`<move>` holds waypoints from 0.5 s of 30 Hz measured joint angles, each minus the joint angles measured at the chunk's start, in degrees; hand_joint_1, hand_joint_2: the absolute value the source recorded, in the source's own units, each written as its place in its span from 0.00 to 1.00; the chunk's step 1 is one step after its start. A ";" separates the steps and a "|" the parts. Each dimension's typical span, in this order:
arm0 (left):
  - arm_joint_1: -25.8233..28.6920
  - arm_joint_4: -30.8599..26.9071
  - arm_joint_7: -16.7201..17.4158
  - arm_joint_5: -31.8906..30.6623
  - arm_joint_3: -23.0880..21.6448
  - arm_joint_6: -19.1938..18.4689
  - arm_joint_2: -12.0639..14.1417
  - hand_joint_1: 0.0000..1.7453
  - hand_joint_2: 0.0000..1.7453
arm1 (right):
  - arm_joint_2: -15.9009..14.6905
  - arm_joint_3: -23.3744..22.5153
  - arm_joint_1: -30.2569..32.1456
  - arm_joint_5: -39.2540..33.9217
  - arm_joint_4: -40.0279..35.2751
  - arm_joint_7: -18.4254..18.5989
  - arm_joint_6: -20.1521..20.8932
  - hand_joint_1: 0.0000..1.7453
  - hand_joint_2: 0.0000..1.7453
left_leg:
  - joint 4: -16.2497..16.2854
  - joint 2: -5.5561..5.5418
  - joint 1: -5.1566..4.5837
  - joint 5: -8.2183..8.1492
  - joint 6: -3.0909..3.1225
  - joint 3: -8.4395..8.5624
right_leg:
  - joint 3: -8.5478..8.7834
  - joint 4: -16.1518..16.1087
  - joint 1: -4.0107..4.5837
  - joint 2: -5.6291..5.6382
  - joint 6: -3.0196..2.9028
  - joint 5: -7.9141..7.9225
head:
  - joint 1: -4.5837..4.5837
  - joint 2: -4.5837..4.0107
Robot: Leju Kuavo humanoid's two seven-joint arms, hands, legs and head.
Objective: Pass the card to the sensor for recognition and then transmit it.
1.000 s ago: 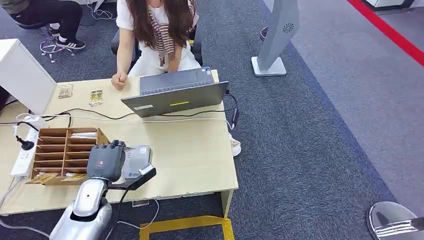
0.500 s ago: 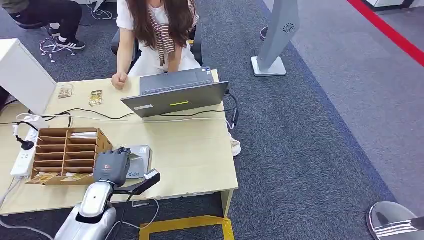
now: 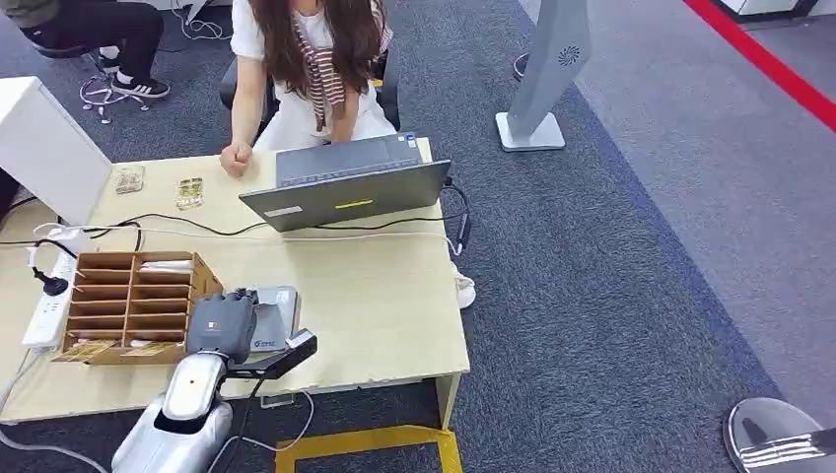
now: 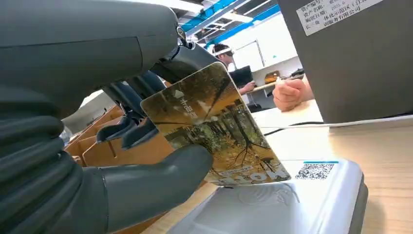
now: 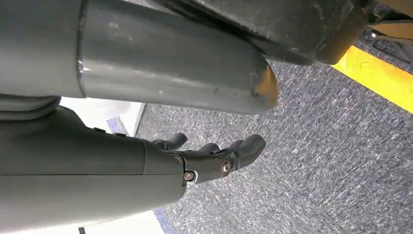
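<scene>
My left hand (image 3: 223,325) hovers over the near part of the table and pinches a card (image 4: 214,129) printed with an autumn-tree picture between thumb and fingers. In the left wrist view the card's lower edge touches or nearly touches the top of the white card sensor (image 4: 297,204), beside its QR sticker. From the head view the sensor (image 3: 274,313) is a grey-white pad partly under the hand. My right hand (image 5: 204,158) hangs beside my body over the carpet, fingers loosely extended and holding nothing.
A wooden slotted card box (image 3: 128,304) stands just left of the sensor. A person sits behind an open laptop (image 3: 345,187) at the table's far side, fist (image 3: 234,158) on the tabletop (image 3: 384,305). A white power strip (image 3: 47,305) and cables lie at left. A yellow floor marking (image 3: 365,443) runs below the table.
My left hand with the card has moved slightly right, still beside the wooden box at the sensor's edge. In the last half second it hardly shifted. The person and laptop are unchanged.
</scene>
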 joint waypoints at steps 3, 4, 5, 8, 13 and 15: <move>-0.48 0.11 0.02 0.00 -0.11 0.54 0.02 1.00 1.00 | 0.00 0.00 0.00 0.00 0.00 0.00 -0.02 0.00 0.00 | 0.00 0.00 0.00 0.00 0.00 0.00 | 0.00 0.00 0.00 0.00 0.00 0.00 | 0.00 0.00; -0.64 0.11 0.04 0.00 -0.15 0.83 0.04 1.00 1.00 | 0.00 0.00 0.00 0.00 0.00 0.00 -0.02 0.00 0.00 | 0.00 0.00 0.00 0.00 0.00 0.00 | 0.00 0.00 0.00 0.00 0.00 0.00 | 0.00 0.00; -0.75 0.11 0.02 0.00 -0.18 1.20 0.07 1.00 1.00 | 0.00 0.00 0.00 0.00 0.00 0.00 -0.02 0.00 0.00 | 0.00 0.00 0.00 0.00 0.00 0.00 | 0.00 0.00 0.00 0.00 0.00 0.00 | 0.00 0.00; -0.81 -1.15 0.02 0.11 -0.20 2.77 0.24 1.00 1.00 | 0.00 0.00 0.02 0.00 0.00 0.00 -0.04 0.00 0.00 | 0.00 0.00 0.00 0.01 0.00 -0.01 | -0.01 0.00 0.00 0.00 0.00 0.00 | 0.00 0.00; -1.62 -7.24 -0.24 0.48 -0.17 6.17 1.24 1.00 1.00 | 0.00 0.00 0.02 0.20 0.07 0.00 -0.28 0.00 0.00 | 0.00 -0.02 0.00 0.00 0.00 -0.03 | -0.01 0.00 0.00 0.00 0.00 0.00 | 0.00 0.00; -2.29 -9.51 -0.39 0.59 -0.17 6.58 1.77 1.00 1.00 | 0.00 0.00 0.01 0.28 0.07 0.00 -0.31 0.00 0.00 | 0.00 -0.04 0.00 0.00 0.00 -0.03 | -0.01 0.00 0.00 0.00 0.00 0.00 | 0.00 0.00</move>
